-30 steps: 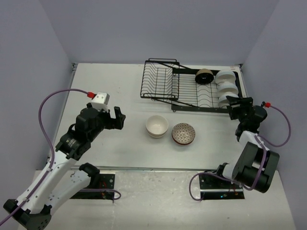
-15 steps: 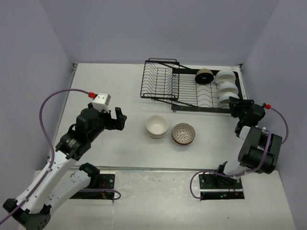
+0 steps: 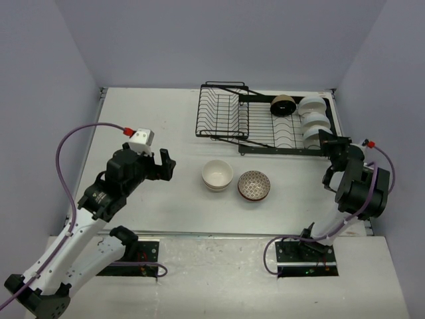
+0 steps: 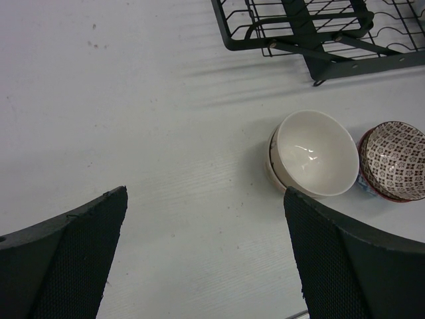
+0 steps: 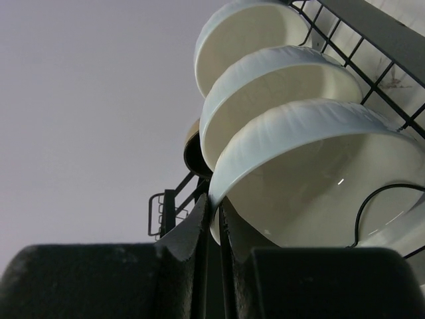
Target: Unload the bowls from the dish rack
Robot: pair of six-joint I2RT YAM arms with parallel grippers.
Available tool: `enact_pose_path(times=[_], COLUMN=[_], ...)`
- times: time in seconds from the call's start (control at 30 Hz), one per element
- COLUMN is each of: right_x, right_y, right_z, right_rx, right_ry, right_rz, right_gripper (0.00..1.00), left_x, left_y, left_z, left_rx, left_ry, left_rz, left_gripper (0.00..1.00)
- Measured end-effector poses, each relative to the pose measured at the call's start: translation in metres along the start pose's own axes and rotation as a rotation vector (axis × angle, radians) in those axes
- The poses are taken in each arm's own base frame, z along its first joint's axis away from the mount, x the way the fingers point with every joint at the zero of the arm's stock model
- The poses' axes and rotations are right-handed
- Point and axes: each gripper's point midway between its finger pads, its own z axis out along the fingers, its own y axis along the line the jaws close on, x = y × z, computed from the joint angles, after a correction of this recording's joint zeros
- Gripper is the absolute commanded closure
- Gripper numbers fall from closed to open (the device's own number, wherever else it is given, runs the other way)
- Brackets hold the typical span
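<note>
The left fingers (image 4: 66, 259), two black wedges with a fine woven grain, are hanging spread wide above the matte white desk (image 4: 133, 100) and pinching nothing. Ahead of them and to their right, a glossy cream bowl (image 4: 317, 151) is sitting nested in a second bowl of the same colour. Just beside it on the right, a reddish-brown patterned bowl (image 4: 397, 159) with a dotted lattice inside is resting on a blue-edged one. Farther ahead, the dish rack (image 3: 222, 114) is standing on the desk. It is thin black wire, with an upright slotted section on the left joined to a longer flat tray on the right.

In the tray, a dark bowl (image 3: 283, 106), black inside and tan outside, is standing on edge. To its right, three fluted white bowls are leaning in a row along the tray's right end.

The right fingers (image 5: 189, 259), blunt and black, are pressing together on the thin rim of the nearest white bowl (image 5: 312, 193). The middle white bowl (image 5: 279, 86) and the far white bowl (image 5: 246, 33) are overlapping beyond them.

A broad stretch of desk is lying open to the left of the left fingers and between them and the rack. The right fingers are working in a tight spot, close to the tray's near right corner and near the desk's right edge and the wall.
</note>
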Motion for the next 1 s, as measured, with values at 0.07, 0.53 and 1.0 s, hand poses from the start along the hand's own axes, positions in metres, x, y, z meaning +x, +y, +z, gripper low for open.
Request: enact_pose_path(times=[0.07, 0.53, 1.0], right_x=[0.000, -0.002, 0.004], right_y=[0.000, -0.006, -0.001], right_z=[0.001, 0.006, 0.011], right_rx=[-0.019, -0.054, -0.101], right_ry=[-0.004, -0.016, 0.029], right_rz=[0.005, 0.056, 0.118], right_gripper=[0.94, 0.81, 1.00], left_x=[0.000, 0.003, 0.003], left_y=[0.000, 0.000, -0.001], left_z=[0.000, 0.003, 0.003], left_rx=[0.000, 0.000, 0.005], left_ry=[0.001, 0.014, 0.015], left_rz=[0.000, 0.004, 0.004], left_gripper=[0.00, 0.00, 0.00])
